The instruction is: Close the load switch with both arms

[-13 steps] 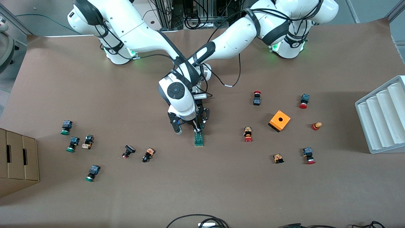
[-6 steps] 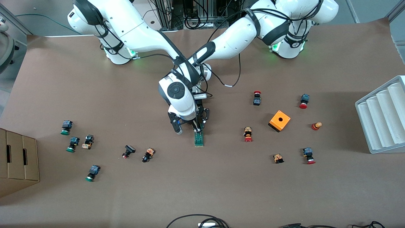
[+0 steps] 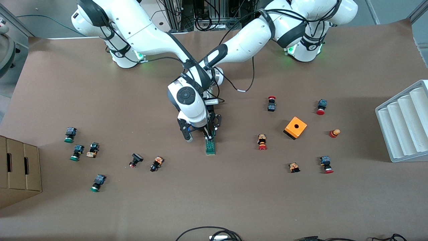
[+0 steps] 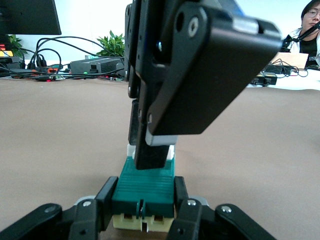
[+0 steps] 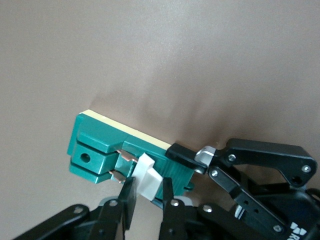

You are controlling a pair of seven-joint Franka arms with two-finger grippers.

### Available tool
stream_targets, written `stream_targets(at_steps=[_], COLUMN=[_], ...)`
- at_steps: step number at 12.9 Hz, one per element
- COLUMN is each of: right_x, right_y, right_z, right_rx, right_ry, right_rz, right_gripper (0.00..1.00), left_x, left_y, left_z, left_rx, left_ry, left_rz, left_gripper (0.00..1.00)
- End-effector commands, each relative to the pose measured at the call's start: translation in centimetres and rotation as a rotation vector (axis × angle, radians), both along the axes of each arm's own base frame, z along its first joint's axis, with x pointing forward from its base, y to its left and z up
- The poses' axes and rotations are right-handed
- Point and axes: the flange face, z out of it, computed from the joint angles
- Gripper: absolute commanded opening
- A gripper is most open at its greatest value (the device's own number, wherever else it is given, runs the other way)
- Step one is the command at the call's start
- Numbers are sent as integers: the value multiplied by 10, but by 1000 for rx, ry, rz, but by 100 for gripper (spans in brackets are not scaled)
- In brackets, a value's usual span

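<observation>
The right gripper (image 5: 147,197) has its narrow fingers part open around the white handle (image 5: 146,180), placed to swing it shut. The load switch (image 3: 210,146) lies mid-desk, well clear of every edge. The left gripper (image 4: 144,202) clamps its green body, steadying it.

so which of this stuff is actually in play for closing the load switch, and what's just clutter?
In play:
- load switch, mid-table
- left gripper, clamped on the switch body
- right gripper, part open around the switch's white handle

Clutter:
- orange box
- scattered push buttons
- white rack
- cardboard box
</observation>
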Motion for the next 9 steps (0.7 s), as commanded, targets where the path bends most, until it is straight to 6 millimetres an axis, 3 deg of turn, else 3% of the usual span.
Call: stream_targets(at_steps=[1,9], right_x=[24,37], right_y=[1,0], right_z=[14,28], right_rx=[36,49], right_ry=[-21,-3], right_rz=[-30,-51], right_gripper=[26,26], left_x=[-4,-4], left_y=[-2,-2], left_z=[-16,-16], left_rx=[-11,-8], left_ry=[16,16], left_rz=[-4,-5], left_gripper=[50,50])
